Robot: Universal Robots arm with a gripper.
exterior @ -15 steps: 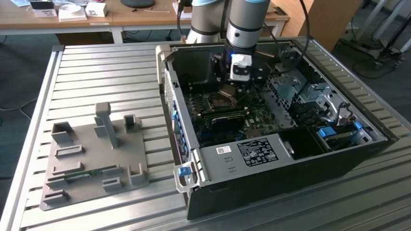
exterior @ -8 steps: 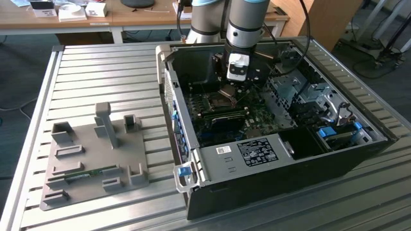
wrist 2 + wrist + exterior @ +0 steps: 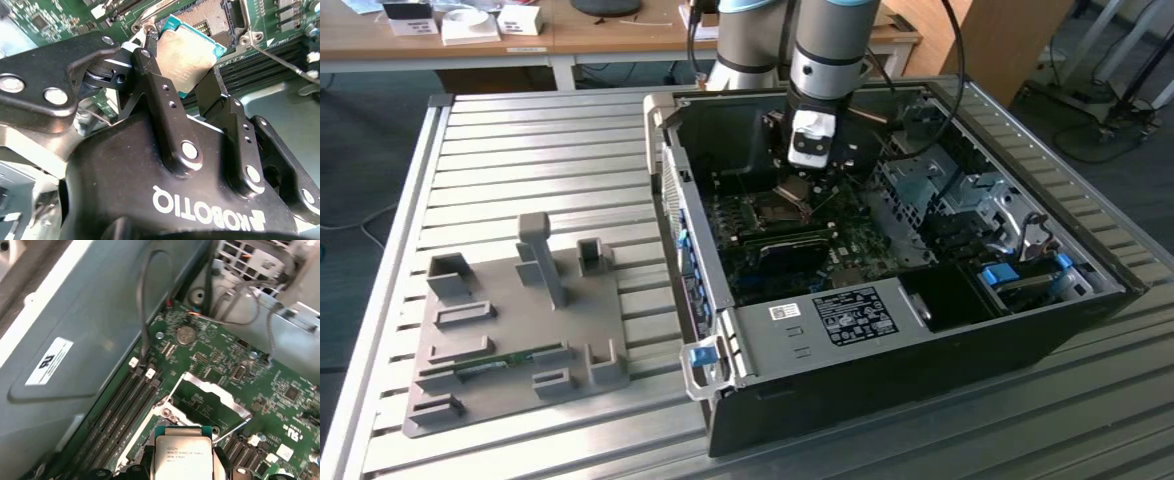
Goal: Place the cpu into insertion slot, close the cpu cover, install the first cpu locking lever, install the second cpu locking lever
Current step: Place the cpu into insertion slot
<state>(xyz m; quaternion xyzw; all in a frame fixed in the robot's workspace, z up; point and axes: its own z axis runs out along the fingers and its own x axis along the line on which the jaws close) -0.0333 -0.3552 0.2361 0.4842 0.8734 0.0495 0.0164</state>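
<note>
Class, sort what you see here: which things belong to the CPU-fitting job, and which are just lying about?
Job in hand:
gripper, clamped on the cpu
insertion slot, uncovered
cpu cover, raised open

Lying about:
grey holder block on the table
white boxes on the desk
dark cable

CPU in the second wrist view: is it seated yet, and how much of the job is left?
Nothing looks finished. In hand: the gripper is shut on the cpu, held tilted over the open socket, not seated. Left: seating it, closing the cpu cover, which stands raised in the first wrist view, and both locking levers; a thin metal rod, probably one lever, lies free beside the socket.
</note>
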